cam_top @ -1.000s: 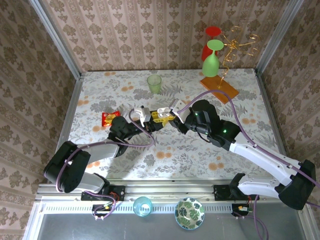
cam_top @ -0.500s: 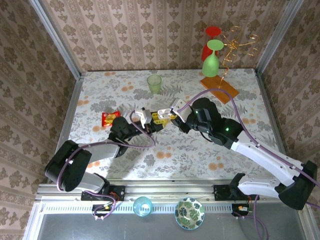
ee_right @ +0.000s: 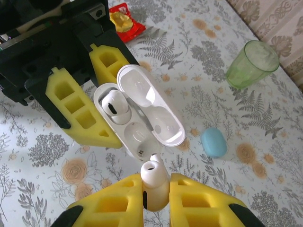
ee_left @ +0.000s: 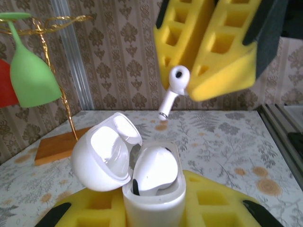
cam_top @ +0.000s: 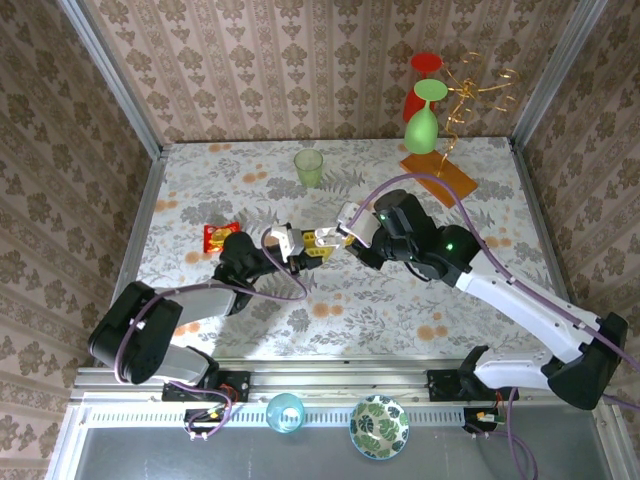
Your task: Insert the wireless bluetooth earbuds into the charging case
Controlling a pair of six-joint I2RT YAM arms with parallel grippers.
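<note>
My left gripper is shut on the white charging case, holding it upright with its lid swung open. One white earbud sits in the case. The socket beside it is empty. My right gripper is shut on a second white earbud. That earbud hangs just above the case's open mouth, stem toward it, apart from it. A pale-blue bud-shaped piece lies on the table right of the case.
A green cup stands at the back. A red snack packet lies left of the grippers. At the back right, green and red glasses hang on a gold rack with a wooden base.
My right gripper has moved slightly right and down, with the held earbud over the case's opening. The left gripper has shifted only slightly with the case.
</note>
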